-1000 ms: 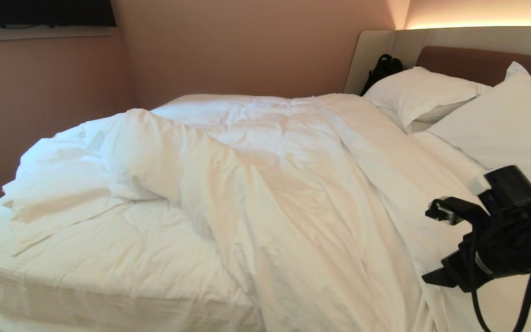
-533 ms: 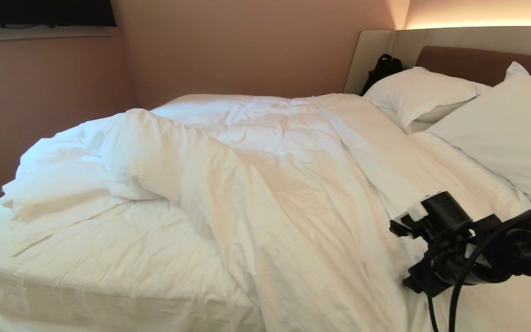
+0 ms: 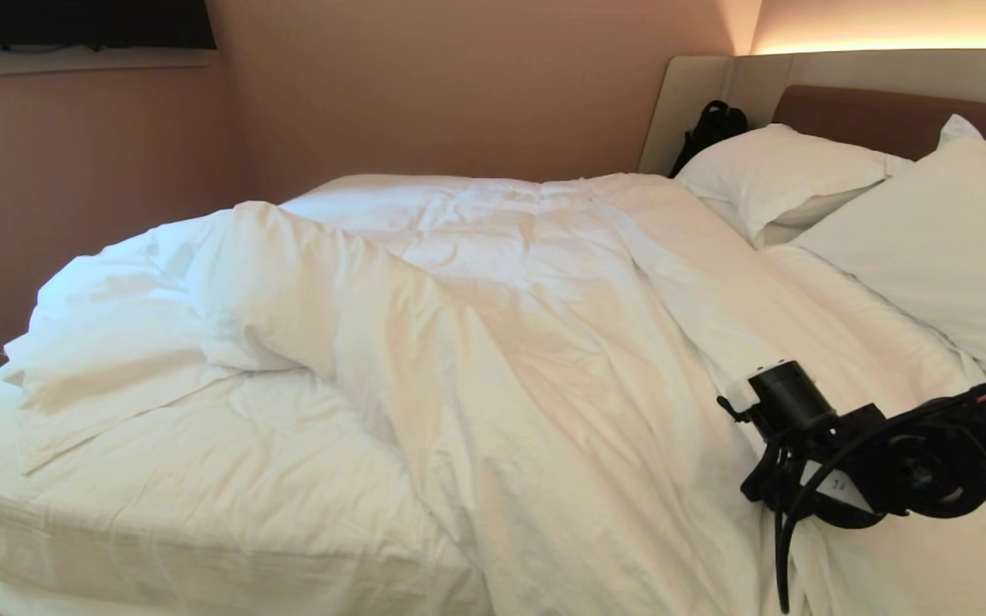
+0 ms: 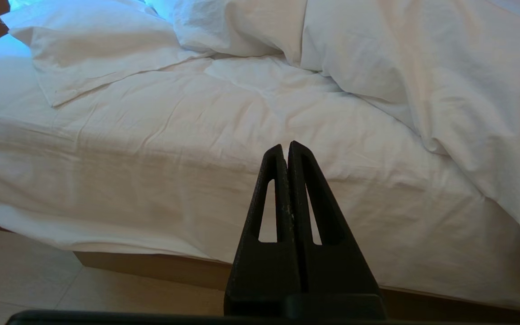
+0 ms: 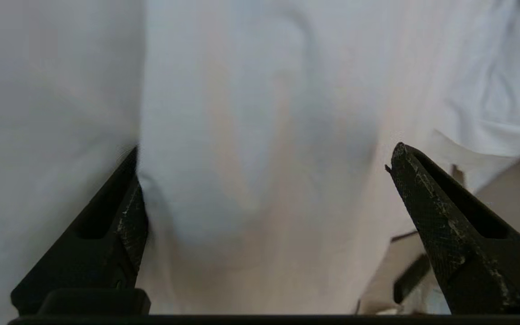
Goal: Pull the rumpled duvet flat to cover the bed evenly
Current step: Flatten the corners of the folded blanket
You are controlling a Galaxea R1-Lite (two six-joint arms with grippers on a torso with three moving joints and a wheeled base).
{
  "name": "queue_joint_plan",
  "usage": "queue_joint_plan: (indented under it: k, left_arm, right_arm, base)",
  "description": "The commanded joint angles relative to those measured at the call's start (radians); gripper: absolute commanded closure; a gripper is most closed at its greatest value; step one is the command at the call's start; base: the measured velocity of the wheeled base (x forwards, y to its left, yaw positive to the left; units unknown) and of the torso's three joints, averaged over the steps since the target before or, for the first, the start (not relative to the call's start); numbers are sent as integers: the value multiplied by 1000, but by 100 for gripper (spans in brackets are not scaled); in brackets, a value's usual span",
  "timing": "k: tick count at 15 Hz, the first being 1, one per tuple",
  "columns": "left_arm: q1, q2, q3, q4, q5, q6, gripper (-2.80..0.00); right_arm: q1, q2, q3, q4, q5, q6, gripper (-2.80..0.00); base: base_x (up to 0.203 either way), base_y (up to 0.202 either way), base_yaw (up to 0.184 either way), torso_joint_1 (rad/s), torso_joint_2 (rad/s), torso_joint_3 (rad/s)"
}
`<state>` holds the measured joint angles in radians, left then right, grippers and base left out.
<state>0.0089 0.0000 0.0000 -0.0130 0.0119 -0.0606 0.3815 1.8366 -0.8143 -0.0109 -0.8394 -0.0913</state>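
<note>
Lying rumpled across the bed [image 3: 202, 530]: duvet [image 3: 493, 342], bunched into a thick diagonal ridge from the far left corner toward the near edge, with a folded-back flap at the left end. Spread flatter toward the far side and the pillows [image 3: 929, 231] at the headboard [image 3: 887, 120]. Hanging over the near side of the mattress at the right, seen in the left wrist view as a heavy fold draped past the edge. Bare sheet [image 4: 151, 149] showing on the near left part of the bed, above the brown plinth [image 4: 151, 266] and tiled floor [image 4: 16, 280].

Reaching in from the right over the near right part of the duvet: right tool [image 5: 264, 162], pointed down at the fabric, fingers [image 5: 422, 198] spread wide apart with a swell of duvet between them, one finger pressed against the cloth, nothing gripped. Visible in the head view only as the black wrist and camera housing [image 3: 788, 398] with cables trailing.

Parked low before the near left side of the bed: left tool [image 4: 285, 146], fingers pressed fully together, empty, aimed at the sheet's hanging edge and clear of it.

Resting against the headboard's far corner: black bag [image 3: 707, 128].
</note>
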Motion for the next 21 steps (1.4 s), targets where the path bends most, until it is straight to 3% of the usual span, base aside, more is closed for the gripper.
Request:
queue_joint_plan:
  k: [1,5,6,14,17,21]
  left_arm:
    - [0,2,0,-1,0,-1,0]
    - [0,2,0,-1,0,-1,0]
    - [0,2,0,-1,0,1,0]
    - [0,2,0,-1,0,0,0]
    - [0,2,0,-1,0,-1,0]
    - [0,2,0,-1,0,-1,0]
  right_arm:
    - [0,9,1,-1,-275,-1,-280]
    - [-1,14,6,0,-279,2,-280]
    - [-1,16,7,-1,-273,5,0]
    - [-23,-27,-18,0,-250,16,0]
    - [-155,-99,-121,10,-200,-29,0]
    - [-364,-178,-273,14,-90,-188,0]
  base:
    - [0,0,0,0,0,0]
    - [0,0,0,0,0,0]
    - [0,0,0,0,0,0]
    - [0,0,0,0,0,0]
    - [0,0,0,0,0,0]
    - [0,0,0,0,0,0]
